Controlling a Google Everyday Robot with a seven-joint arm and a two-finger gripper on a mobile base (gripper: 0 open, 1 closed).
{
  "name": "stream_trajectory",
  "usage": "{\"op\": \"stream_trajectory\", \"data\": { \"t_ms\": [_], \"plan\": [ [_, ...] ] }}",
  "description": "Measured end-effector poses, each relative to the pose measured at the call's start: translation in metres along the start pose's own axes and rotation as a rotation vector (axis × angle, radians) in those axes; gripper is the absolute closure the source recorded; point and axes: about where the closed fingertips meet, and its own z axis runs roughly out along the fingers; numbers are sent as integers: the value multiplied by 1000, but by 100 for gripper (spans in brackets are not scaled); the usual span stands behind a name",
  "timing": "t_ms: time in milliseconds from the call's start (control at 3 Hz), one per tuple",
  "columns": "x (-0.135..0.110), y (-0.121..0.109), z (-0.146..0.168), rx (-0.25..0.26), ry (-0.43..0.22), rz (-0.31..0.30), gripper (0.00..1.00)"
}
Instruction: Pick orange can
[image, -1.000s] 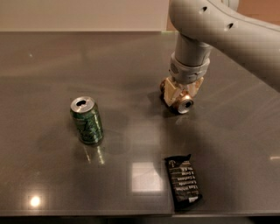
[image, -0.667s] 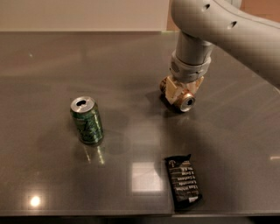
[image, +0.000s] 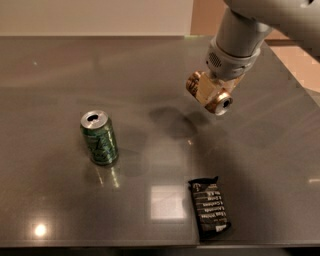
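**Orange can (image: 214, 98), upper right of frame: held in the gripper (image: 206, 86), clear of the table (image: 60, 65).**

The jaws are clamped across the can, which lies on its side with one silver end facing lower right. Its shadow sits apart on the surface below, so you can judge the lift step to be in hand. The green can (image: 100, 137) stands at left centre and the black packet (image: 210, 207) lies at lower right, both well apart. Your next move calls for a steady raise with a firm clamp, since a smooth can may slip.
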Motion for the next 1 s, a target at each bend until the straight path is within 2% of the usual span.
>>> {"op": "stream_trajectory", "data": {
  "t_ms": [667, 1000],
  "plan": [
    [2, -8, -46, -41, -58, -103, 100],
    [2, -8, -46, -41, -58, -103, 100]
  ]
}}
